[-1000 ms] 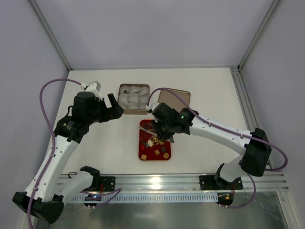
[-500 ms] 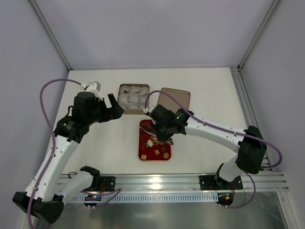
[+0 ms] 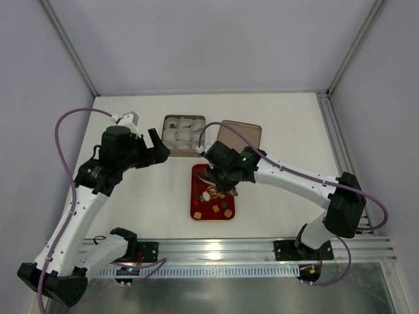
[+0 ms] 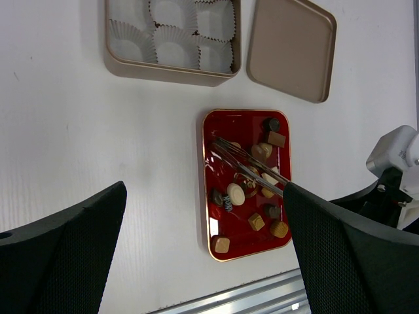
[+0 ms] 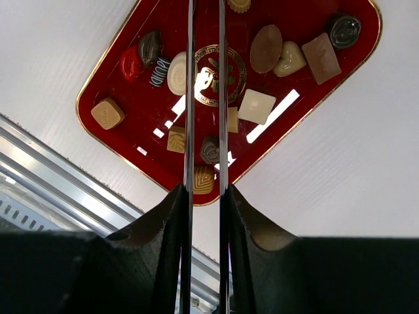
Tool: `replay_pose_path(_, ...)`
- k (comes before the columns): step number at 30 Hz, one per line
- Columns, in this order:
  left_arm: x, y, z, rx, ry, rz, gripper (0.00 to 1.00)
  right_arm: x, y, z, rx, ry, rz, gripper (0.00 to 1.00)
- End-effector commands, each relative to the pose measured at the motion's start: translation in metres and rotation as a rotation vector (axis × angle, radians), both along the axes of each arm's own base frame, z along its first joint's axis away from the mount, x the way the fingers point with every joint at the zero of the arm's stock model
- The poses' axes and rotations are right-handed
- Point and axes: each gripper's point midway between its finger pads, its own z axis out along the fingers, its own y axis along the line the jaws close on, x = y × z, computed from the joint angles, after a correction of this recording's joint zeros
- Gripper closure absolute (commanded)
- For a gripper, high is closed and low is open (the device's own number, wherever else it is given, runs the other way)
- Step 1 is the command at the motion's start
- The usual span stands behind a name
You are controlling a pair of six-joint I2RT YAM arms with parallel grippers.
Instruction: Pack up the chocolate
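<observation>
In the red tray (image 4: 221,124), chocolates (image 4: 236,193) beneath tweezers (image 4: 249,166)

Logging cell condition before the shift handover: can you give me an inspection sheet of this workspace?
Surface: white table, no spills seen.
Job's things: small brown, tan and cream chocolates on red rectangular tray; tan metal box holds white paper cups.
Clutter: tan lid flat beside box.
Tools: left tool open, empty; right tool gripping thin metal tongs above tray.
Cables: purple cables loop off both arms.
Surroundings: pale walls, aluminium rail.
</observation>
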Motion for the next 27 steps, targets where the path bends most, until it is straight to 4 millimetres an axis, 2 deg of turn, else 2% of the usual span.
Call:
replay_pose_path(1, 0.002, -0.004, 0.007, -0.019, -0.032, -0.016, 0.0, 0.006, 0.003, 0.042, 0.077, -0.076, -0.015, 0.73)
replay_pose_path(8, 0.002, -0.004, 0.01, -0.021, -0.041, -0.015, 0.0, 0.011, 0.0, 0.059, 0.096, -0.101, -0.031, 0.72)
replay_pose_path(14, 0.0, -0.003, 0.013, -0.024, -0.051, -0.014, 0.0, 0.029, 0.006, 0.075, 0.13, -0.132, -0.055, 0.73)
replay_pose_path(15, 0.0, -0.003, 0.014, -0.025, -0.051, -0.013, 0.0, 0.035, 0.011, 0.085, 0.155, -0.15, -0.051, 0.73)
replay_pose_path(17, 0.0, -0.003, 0.015, -0.026, -0.054, -0.016, 0.0, 0.048, 0.015, 0.09, 0.172, -0.157, -0.065, 0.73)
replay_pose_path(18, 0.0, -0.004, 0.016, -0.025, -0.054, -0.017, 0.0, 0.059, 0.023, 0.095, 0.19, -0.168, -0.068, 0.73)
replay_pose_path(22, 0.0, -0.003, 0.018, -0.019, -0.056, -0.019, 0.0, 0.102, 0.035, 0.103, 0.242, -0.186, -0.127, 0.73)
replay_pose_path(23, 0.0, -0.002, 0.018, -0.016, -0.054, -0.017, 0.0, 0.112, 0.041, 0.111, 0.269, -0.197, -0.135, 0.73)
replay_pose_path(24, 0.0, -0.002, 0.02, -0.015, -0.061, -0.019, 0.0, 0.12, 0.044, 0.112, 0.28, -0.204, -0.143, 0.73)
replay_pose_path(25, -0.001, -0.002, 0.019, -0.014, -0.058, -0.019, 0.0, 0.13, 0.05, 0.101, 0.265, -0.191, -0.153, 0.73)
replay_pose_path(26, 0.0, -0.003, 0.019, -0.017, -0.057, -0.021, 0.0, 0.14, 0.051, 0.099, 0.267, -0.194, -0.169, 0.73)
replay_pose_path(27, 0.0, -0.004, 0.018, -0.02, -0.053, -0.025, 0.0, 0.151, 0.056, 0.109, 0.291, -0.218, -0.18, 0.73)
